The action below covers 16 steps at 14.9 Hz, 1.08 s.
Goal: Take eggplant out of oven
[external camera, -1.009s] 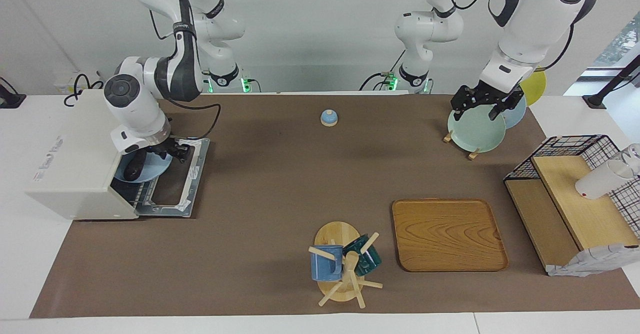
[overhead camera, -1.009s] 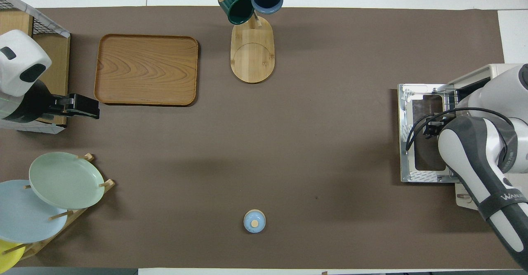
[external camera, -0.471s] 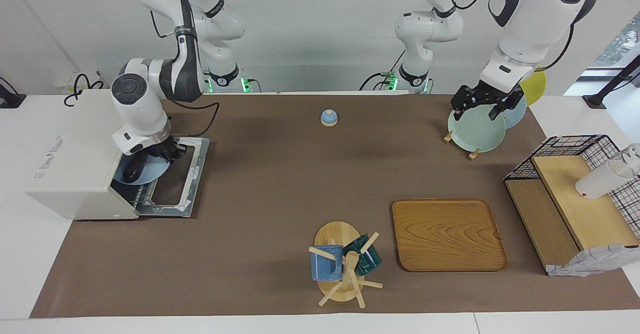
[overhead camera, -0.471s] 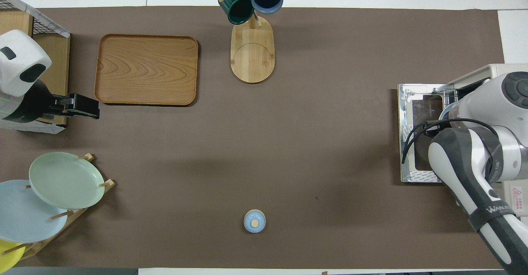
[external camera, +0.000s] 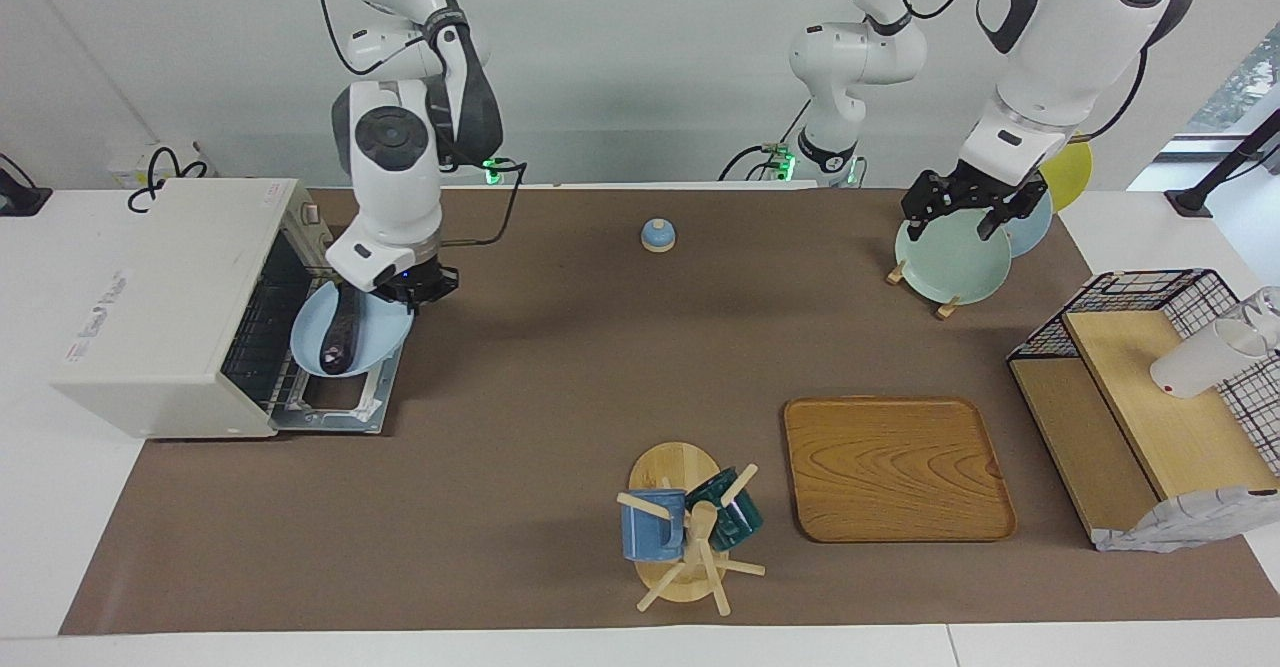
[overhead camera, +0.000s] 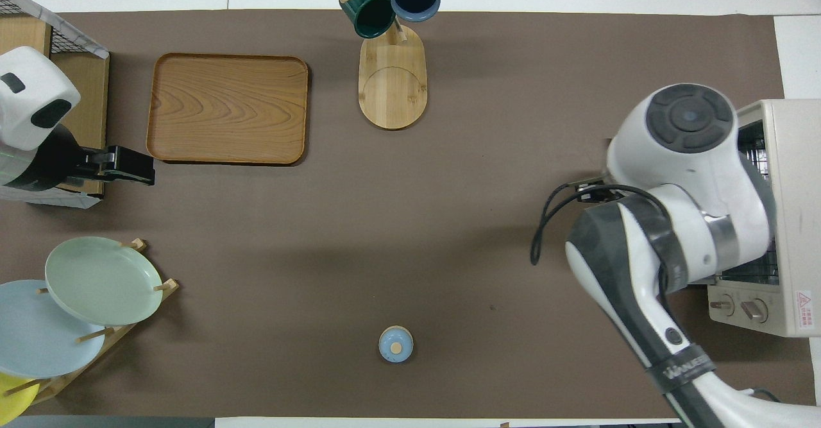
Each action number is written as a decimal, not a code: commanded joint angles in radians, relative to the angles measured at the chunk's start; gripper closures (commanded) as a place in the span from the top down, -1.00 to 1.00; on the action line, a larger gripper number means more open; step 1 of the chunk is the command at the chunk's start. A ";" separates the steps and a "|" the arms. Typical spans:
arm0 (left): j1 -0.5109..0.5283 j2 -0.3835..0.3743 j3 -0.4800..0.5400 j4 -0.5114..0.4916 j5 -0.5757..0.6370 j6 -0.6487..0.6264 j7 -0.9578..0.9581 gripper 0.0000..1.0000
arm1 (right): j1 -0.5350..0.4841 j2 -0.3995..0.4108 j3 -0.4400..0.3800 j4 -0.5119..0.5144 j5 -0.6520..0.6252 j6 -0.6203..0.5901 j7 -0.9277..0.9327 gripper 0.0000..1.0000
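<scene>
The dark, slim eggplant [external camera: 335, 332] lies on a light blue plate [external camera: 375, 335]. My right gripper [external camera: 415, 292] is shut on that plate's rim and holds it up over the oven's lowered door [external camera: 345, 407], just outside the opening. The white oven [external camera: 150, 297] stands at the right arm's end of the table, its wire rack showing. In the overhead view the right arm covers plate and eggplant, and only part of the oven shows. My left gripper [external camera: 962, 212] hangs open between the plate rack and the wooden tray, holding nothing, and waits.
A small blue bell [external camera: 657, 235] sits mid-table near the robots. A wooden tray [external camera: 897, 467] and a mug tree [external camera: 690, 527] with two mugs lie farther out. A wire basket shelf [external camera: 1150, 387] stands at the left arm's end.
My right gripper closed on the plate's rim at the oven's mouth, then drew the plate with the eggplant out and up over the door. The left arm has not moved.
</scene>
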 commanded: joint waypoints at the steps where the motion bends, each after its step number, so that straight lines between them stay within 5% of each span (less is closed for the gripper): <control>1: 0.005 -0.003 -0.001 0.010 0.002 -0.020 0.005 1.00 | 0.144 0.194 0.010 0.275 0.058 -0.155 0.232 -1.00; 4: 0.005 -0.003 -0.001 0.010 0.002 -0.020 0.004 1.00 | 0.264 0.463 0.029 0.587 0.072 -0.235 0.440 -1.00; 9: 0.005 -0.005 -0.002 0.010 0.002 -0.019 0.005 1.00 | 0.350 0.637 0.099 0.731 0.075 -0.120 0.607 -1.00; 16: 0.006 -0.005 -0.001 0.010 0.002 -0.030 0.005 1.00 | 0.384 0.657 0.136 0.736 0.122 0.034 0.735 -1.00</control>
